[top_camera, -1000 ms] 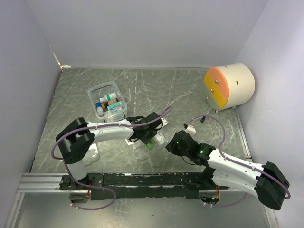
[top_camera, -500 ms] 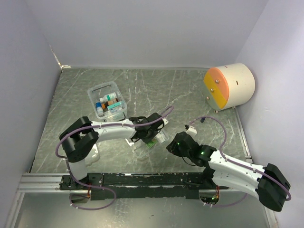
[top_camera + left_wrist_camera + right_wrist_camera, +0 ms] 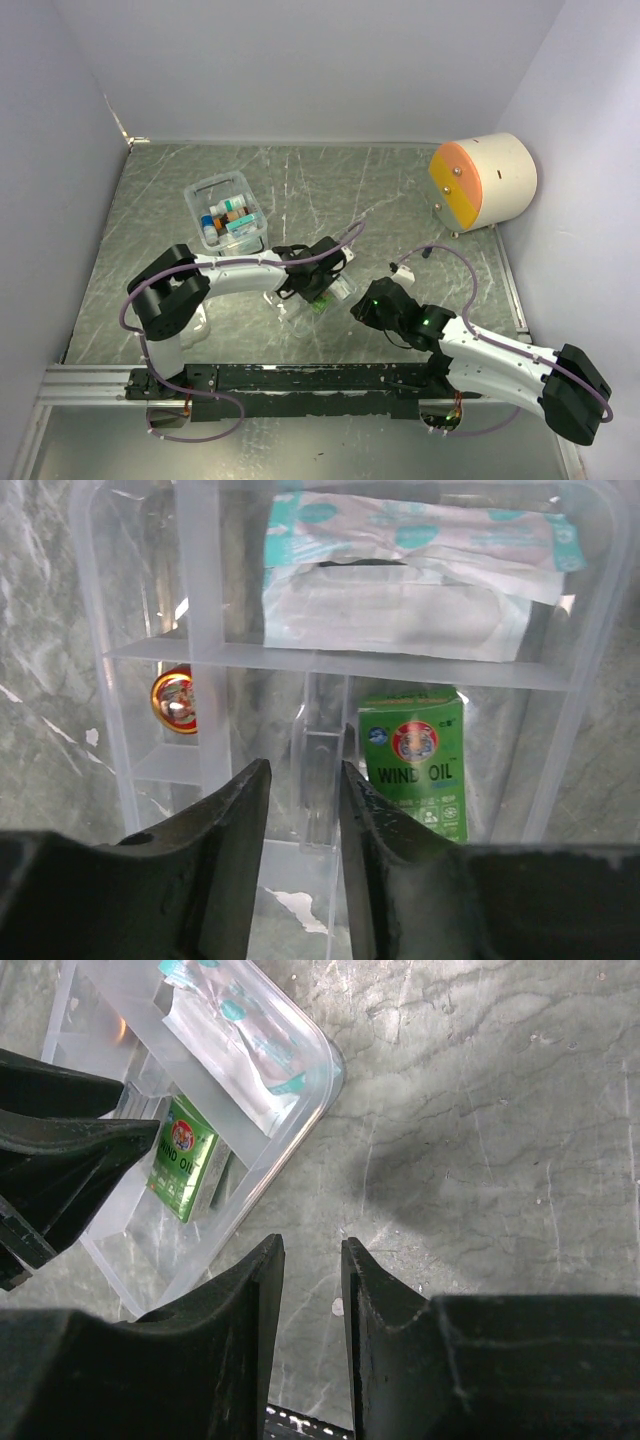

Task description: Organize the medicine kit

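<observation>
- Medicine kit (image 3: 195, 212): in two parts on the desk (image 3: 400, 190). The clear box with the bottles stands at the far left. Its divided tray insert (image 3: 198, 680) lies well apart from it, near the middle and under the left arm.
- Tray contents: a green oil carton (image 3: 413, 765) and a small round tin (image 3: 173, 700) in the near cells, and a flat white pouch (image 3: 395, 605) in the long far cell.
- Left fingers (image 3: 225, 830): parted by a slim gap, low over the tray's middle divider. Nothing is clamped between them.
- Right fingers (image 3: 240, 1310): parted by a narrow gap and grasping nothing. They hover over bare desk just beside the tray's rounded corner.
- Step in hand, as judged: the left arm is working in the tray, either placing items or getting ready to carry it.
- Recommended practice: close squarely on a divider wall, not on the carton. Keep the tray level so the loose tin and carton do not slide. The right fingers could steady the near corner if the thin plastic flexes.
- Risk: the clear walls are hard to see, so a skewed grip may tip the tray.
</observation>
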### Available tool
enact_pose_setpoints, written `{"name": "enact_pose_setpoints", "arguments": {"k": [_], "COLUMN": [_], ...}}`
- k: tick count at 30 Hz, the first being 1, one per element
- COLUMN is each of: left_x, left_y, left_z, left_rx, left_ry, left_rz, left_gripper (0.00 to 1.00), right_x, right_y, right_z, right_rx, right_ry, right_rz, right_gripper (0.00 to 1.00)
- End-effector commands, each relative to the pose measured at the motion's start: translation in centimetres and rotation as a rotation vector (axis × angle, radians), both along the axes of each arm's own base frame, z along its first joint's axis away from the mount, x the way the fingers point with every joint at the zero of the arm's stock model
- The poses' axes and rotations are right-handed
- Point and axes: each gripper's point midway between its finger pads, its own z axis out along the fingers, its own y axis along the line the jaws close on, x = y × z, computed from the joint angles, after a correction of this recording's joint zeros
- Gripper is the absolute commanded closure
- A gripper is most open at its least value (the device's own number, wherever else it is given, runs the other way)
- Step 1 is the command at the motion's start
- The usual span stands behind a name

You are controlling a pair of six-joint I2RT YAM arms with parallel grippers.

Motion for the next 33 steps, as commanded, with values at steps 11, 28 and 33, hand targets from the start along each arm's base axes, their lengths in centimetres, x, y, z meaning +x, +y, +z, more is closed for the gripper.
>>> {"name": "enact_pose_setpoints", "arguments": {"k": [11, 28, 33], "left_x": [-1.0, -0.3, -0.6], "left_y": [-0.4, -0.5, -0.6], "left_z": [0.1, 3.4, 2.4], "left_rx": [-0.023, -0.11, -0.106], "left_ry": [0.067, 0.055, 0.074], "left_rz": [0.024, 0.147, 0.149], "left_gripper": [0.47, 0.6, 0.61], "right_x": [0.4, 0.5, 0.3], "right_y": [-0.3, 0.7, 3.6], "right_z": [-0.2, 0.0, 2.4], "right_rx": [-0.01, 0.009, 0.139], "right_ry": [-0.015, -0.046, -0.158], "right_rz": [-0.015, 0.049, 0.204], "right_gripper": [0.7, 0.7, 0.7]}}
